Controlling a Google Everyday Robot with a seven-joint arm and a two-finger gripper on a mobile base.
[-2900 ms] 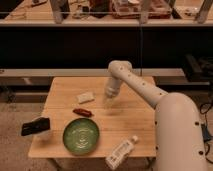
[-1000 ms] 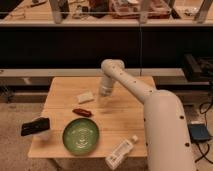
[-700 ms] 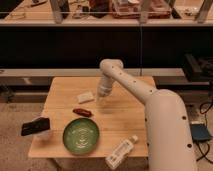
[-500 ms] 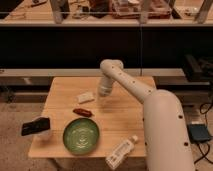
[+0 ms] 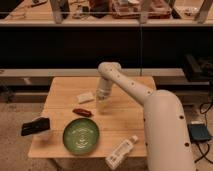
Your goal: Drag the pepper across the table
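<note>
Wooden table [image 5: 125, 117] under all items. Gripper [image 5: 101, 98] low over table middle, pointing down; open or closed, cannot tell. Red pepper [image 5: 82, 112] near gripper, toward front and picture-left (apart, no contact). White packet [image 5: 85, 97] just beside gripper, picture-left. Green plate [image 5: 81, 135] further front, in front of pepper; 1 bottle [image 5: 121, 151] at front edge.

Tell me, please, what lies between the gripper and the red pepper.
Only bare table, in the camera view; the gripper hovers up-right of the red pepper.
</note>
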